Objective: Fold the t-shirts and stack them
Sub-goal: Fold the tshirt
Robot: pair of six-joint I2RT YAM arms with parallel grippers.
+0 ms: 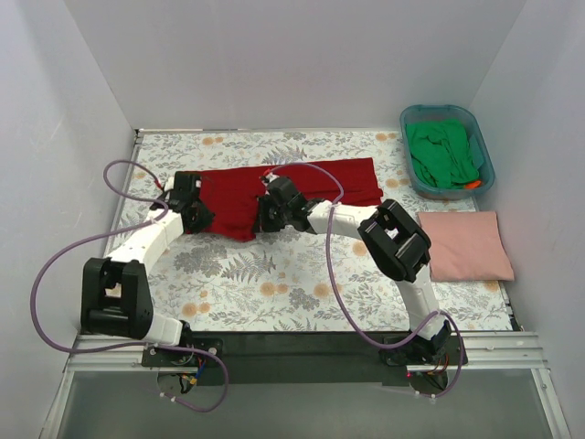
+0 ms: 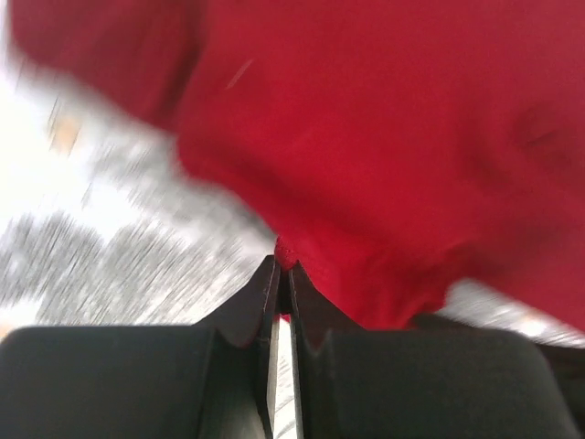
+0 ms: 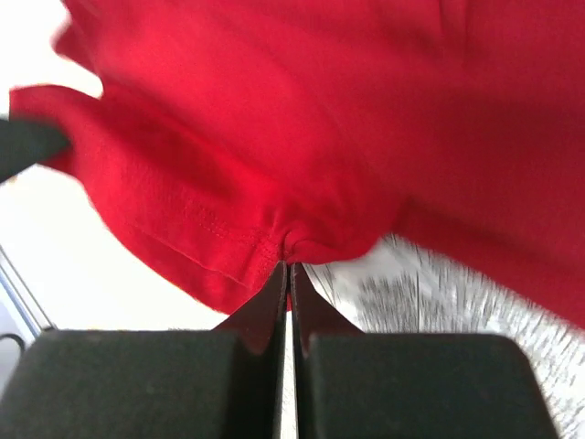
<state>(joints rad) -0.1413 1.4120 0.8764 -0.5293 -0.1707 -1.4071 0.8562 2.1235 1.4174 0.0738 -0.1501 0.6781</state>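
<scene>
Pinching cloth in both, that's where I am. My left claw [image 2: 283, 267] is squeezed down to a sliver with a nub of red caught at the tips. My right claw [image 3: 286, 262] is just as narrow, biting a stitched hem that puckers where I grip it. Both wrist views are smeared, so I can't read finer detail than that.

From above, the red shirt [image 1: 315, 183] lies as a long band across the middle of the surface [image 1: 274, 283], and I hold its near-left part bunched between my two claws. The rest trails flat off to my right.

My read: this is the fold on the red one, mid-way, with stacking not yet begun. Next I'd want both claws to travel together, level and at one pace, carrying this edge over the band. Then they set it down square and let go together. If one side leads, the cloth will skew. It's soft, so it will sag between my grips.

Further right, the pink shirt [image 1: 466, 245] sits folded flat at the surface's right edge, well apart from the red. That looks like the place to stack. Beyond it, in the far right corner, the green shirt [image 1: 443, 154] is heaped loose in the tub [image 1: 485, 174], with something small and orange beside it that I can't identify.

The surface is floral, ferns and pale blooms. Plain white walls [image 1: 292, 64] close in on three sides.
</scene>
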